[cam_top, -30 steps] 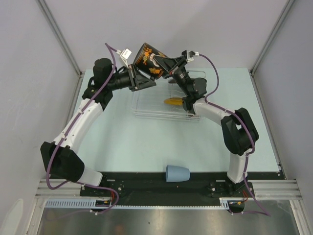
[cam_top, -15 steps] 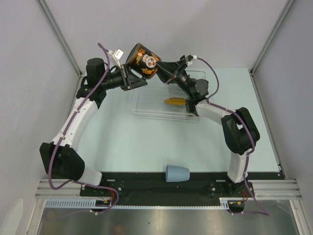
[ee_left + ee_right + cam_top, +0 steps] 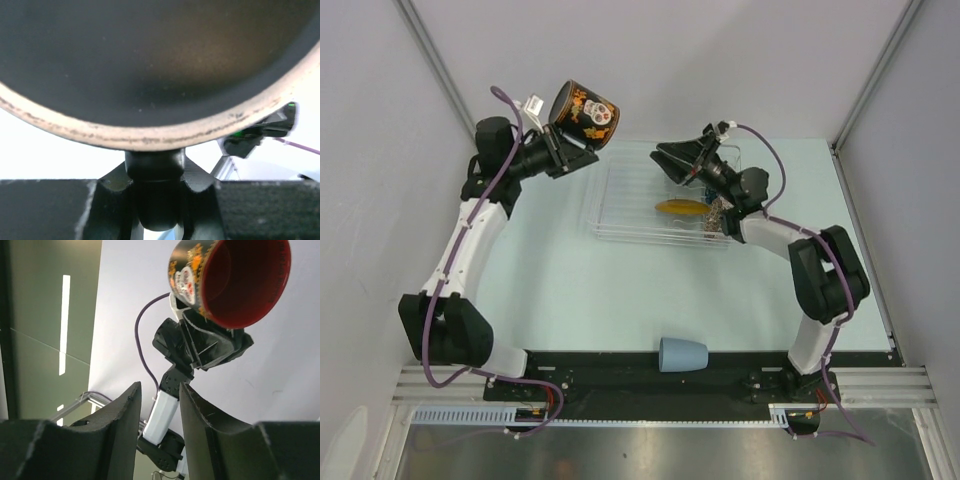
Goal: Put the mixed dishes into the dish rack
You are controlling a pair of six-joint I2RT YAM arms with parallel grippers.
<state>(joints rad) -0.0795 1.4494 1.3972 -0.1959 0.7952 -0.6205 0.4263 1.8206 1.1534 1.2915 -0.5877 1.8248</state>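
Aloft, left claw [image 3: 567,138] clamps the red-inside cup [image 3: 586,112], tilted, mouth toward the parted, empty right claw [image 3: 666,153].

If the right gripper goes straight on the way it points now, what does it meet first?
Probably the left gripper, shut on the cup; the cup itself lies slightly off that line. Depth is unclear.

A pale green table [image 3: 570,290] lies between plain grey walls [image 3: 375,150].
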